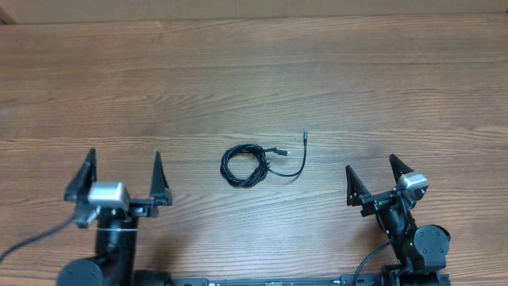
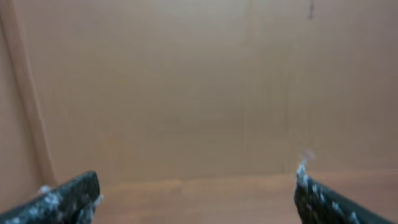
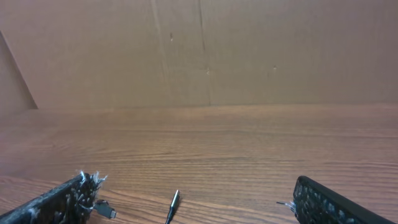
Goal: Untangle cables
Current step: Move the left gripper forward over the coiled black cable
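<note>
The cables (image 1: 246,164) lie in the middle of the wooden table as a small black coil, with one loose end curving right to a plug tip (image 1: 305,136) and another plug (image 1: 279,150) beside the coil. My left gripper (image 1: 123,176) is open and empty, left of the coil. My right gripper (image 1: 371,173) is open and empty, right of the loose end. In the right wrist view the plug tip (image 3: 174,202) and another plug (image 3: 106,211) show at the bottom between my fingers (image 3: 193,202). The left wrist view shows only my open fingers (image 2: 196,190), no cable.
A brown cardboard wall (image 3: 205,50) stands along the far edge of the table (image 1: 254,71). Thick black arm wires (image 1: 32,242) run at the front left.
</note>
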